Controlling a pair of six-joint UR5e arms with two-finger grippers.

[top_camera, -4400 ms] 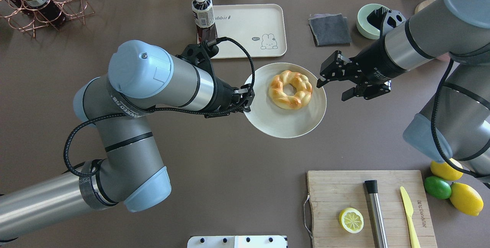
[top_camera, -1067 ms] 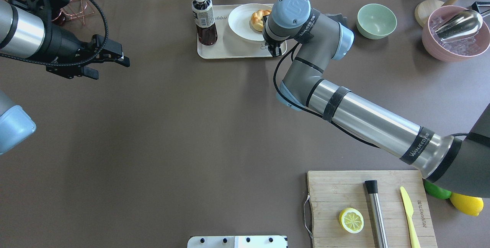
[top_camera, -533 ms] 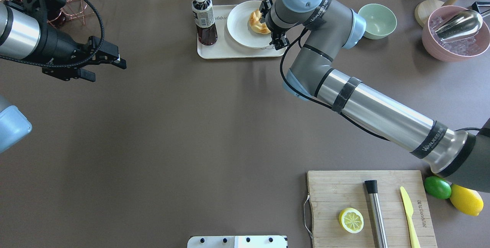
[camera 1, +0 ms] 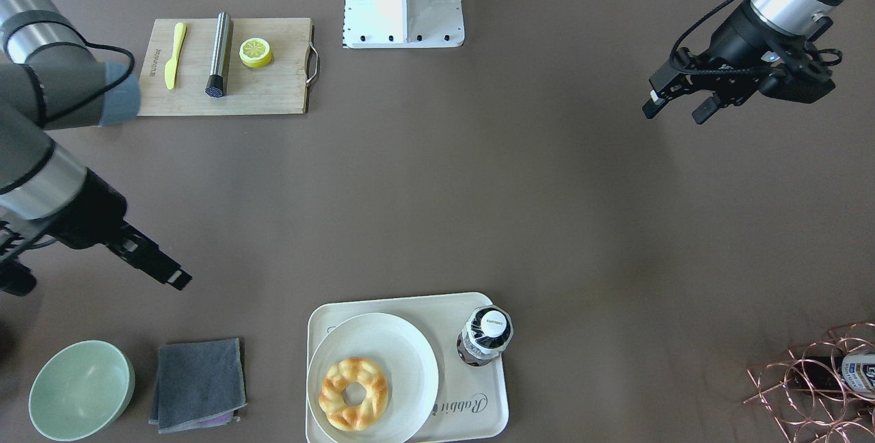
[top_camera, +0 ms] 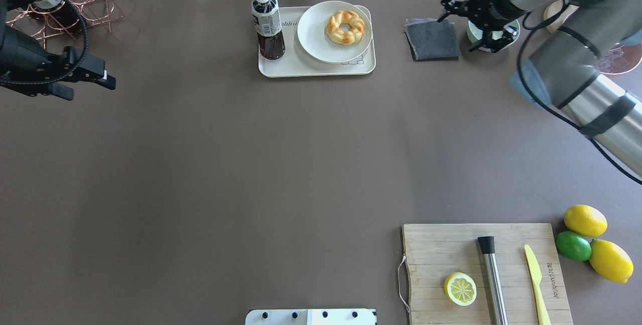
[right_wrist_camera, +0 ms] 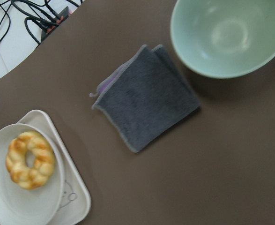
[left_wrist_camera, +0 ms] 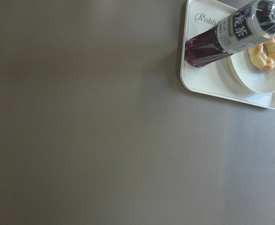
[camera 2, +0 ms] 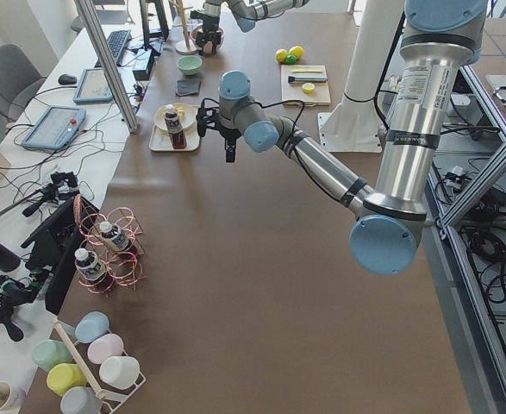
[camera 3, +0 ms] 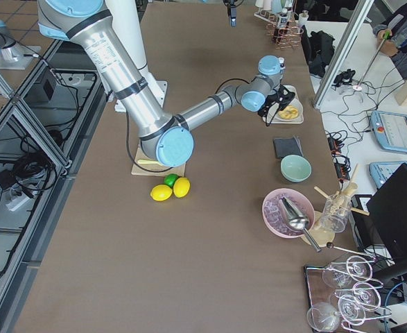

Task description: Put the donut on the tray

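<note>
Donut (top_camera: 345, 27) rests on the white plate (top_camera: 316, 39) atop the rabbit tray (top_camera: 281, 66); we see left gripper (camera 1: 671, 117) and right gripper (top_camera: 456, 34) spread, empty.

On the tray (top_camera: 301, 69), the upright bottle (top_camera: 266, 24) crowds the left side of the plate (top_camera: 311, 34); bare bench (top_camera: 281, 154) lies open in front, with the cloth (top_camera: 432, 39) well to the right.

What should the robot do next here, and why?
Probably just pull the right gripper back to rest. The donut already lies on the plate, which sits on the tray beside the bottle. Both grippers, the left gripper included, are open, empty and well clear of it.
</note>
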